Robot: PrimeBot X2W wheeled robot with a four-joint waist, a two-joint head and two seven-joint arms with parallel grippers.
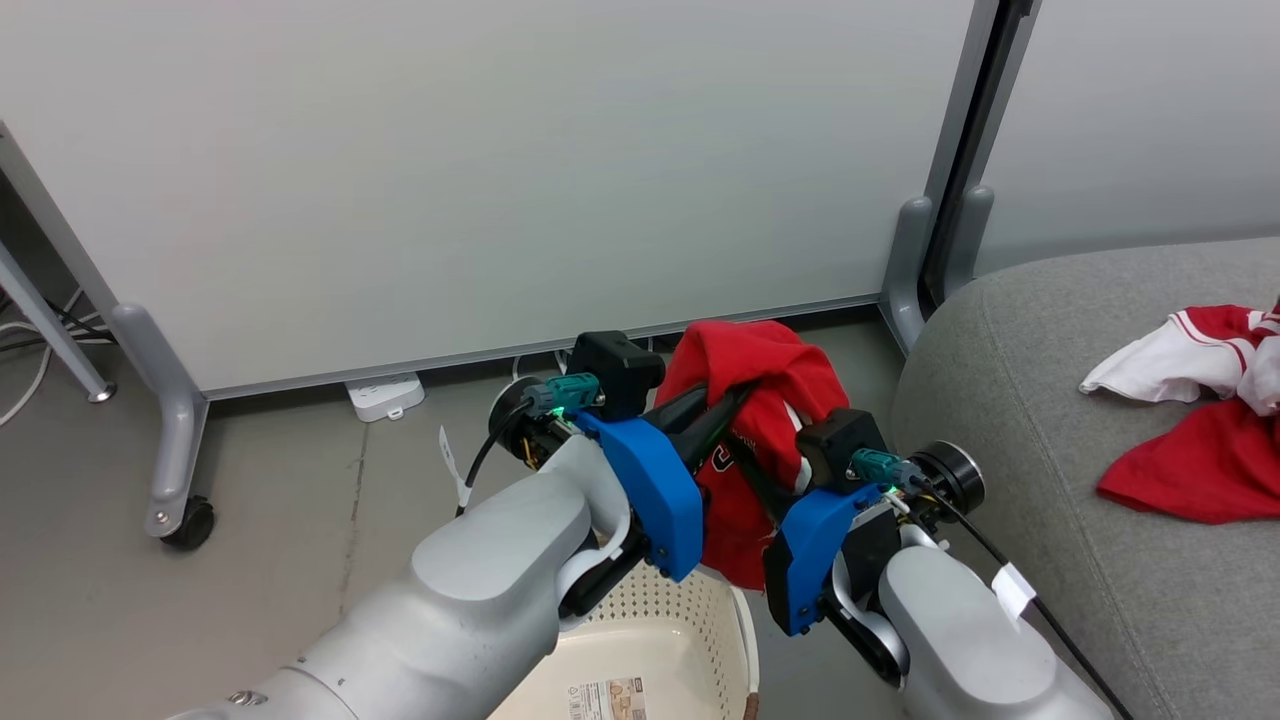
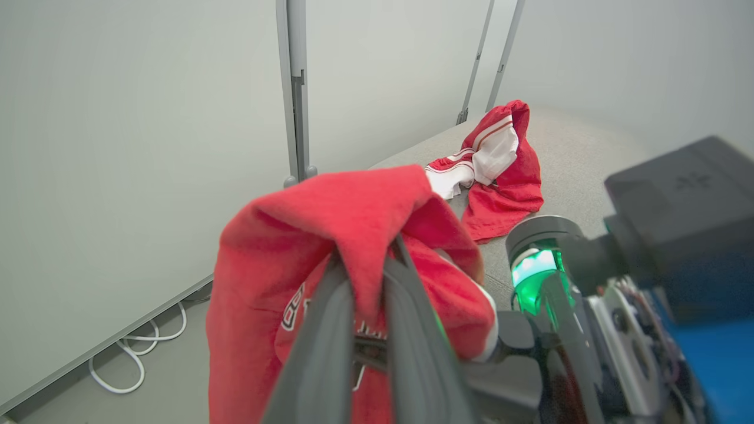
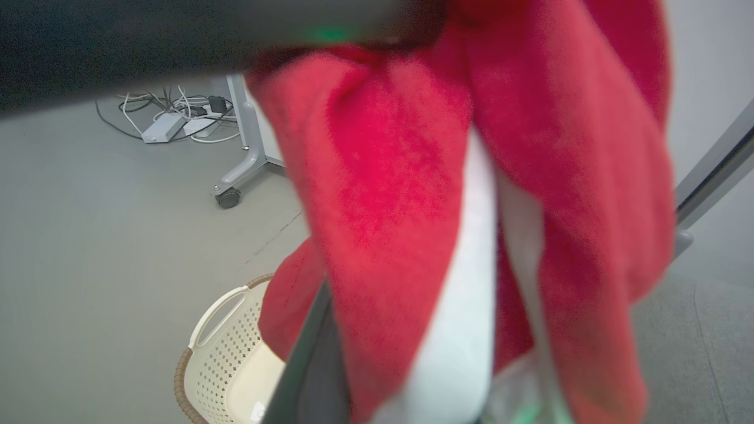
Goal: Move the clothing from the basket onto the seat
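Two red basketball garments with white trim were well apart. One, a red lettered garment (image 1: pixel 750 370) with black-and-white print on its front, hung in the air between both arms, above the far end of the cream-white perforated plastic basket (image 1: pixel 700 625) with its brown woven-look rim. Its lower folds dangled down to the basket's rim in the head view. The second garment (image 1: pixel 1200 460), red with a white lining turned outward, lay crumpled on the large grey fabric seat (image 1: pixel 1000 420) to the right, clear of both arms.

In the left wrist view, the left gripper (image 2: pixel 368 277) had its two long dark fingers (image 2: pixel 318 353) drawn close together. A fold of the red lettered garment (image 2: pixel 330 212) was pinched between them, and the cloth spilled over the tips and down both sides. In the head view the left gripper (image 1: pixel 715 415) reached into the garment from the left, near its top.

The right gripper (image 1: pixel 765 485) entered the same garment from the right, lower down, with its fingers buried in cloth. In the right wrist view the fabric (image 3: pixel 400 176) lay draped across the lens. Only one dark finger (image 3: pixel 312 365) was clear, but that gripper was clamped on the cloth. The basket (image 3: pixel 230 347) sat below it on the grey floor (image 3: pixel 118 235).

Behind stood white partition panels (image 1: pixel 500 170) on wheeled feet.
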